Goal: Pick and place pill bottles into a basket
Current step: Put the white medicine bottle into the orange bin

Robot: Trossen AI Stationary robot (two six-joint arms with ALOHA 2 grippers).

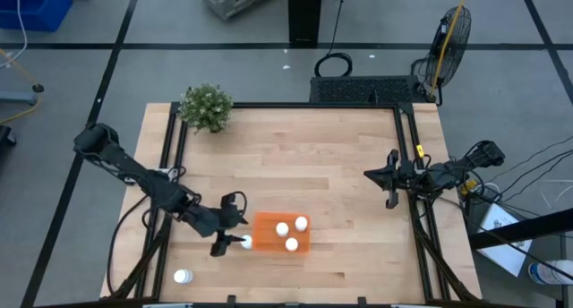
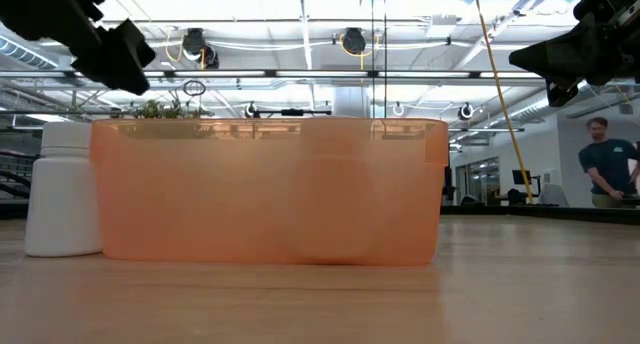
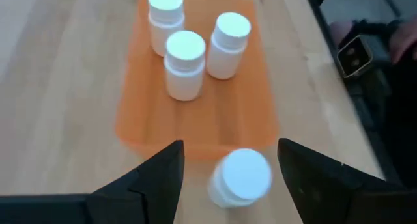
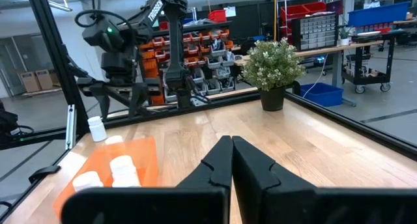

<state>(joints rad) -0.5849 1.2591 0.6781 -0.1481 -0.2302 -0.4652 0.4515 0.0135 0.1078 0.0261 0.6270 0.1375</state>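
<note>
**Left claw spread over a bottle at the basket's edge**

The left gripper (image 1: pixel 231 243) hangs at the near-left of the table, its two dark fingers (image 3: pixel 153 178) spread wide with one pill bottle (image 3: pixel 240 177) between them and clear space on both sides of the cap; the pads do not touch it. That bottle (image 1: pixel 246 242) stands on the wood just outside the left end wall of the orange basket (image 1: pixel 265 237), close against it.

Nearer the table's front edge, well apart from the rest, a lone bottle (image 1: pixel 182 277) stands by the left rail.

Inside the basket three bottles stand upright in a loose cluster: one (image 1: pixel 282 228) toward the middle, one (image 1: pixel 302 223) beside it, one (image 1: pixel 291 244) slightly nearer the front.

Farther off, the right gripper (image 1: pixel 391 179) waits above the table's right side, its fingers (image 4: pixel 221 160) pressed together with nothing between them. At the far-left corner sits a small potted plant (image 1: pixel 206 107). In the low view, a person (image 2: pixel 607 165) stands in the room beyond.
</note>
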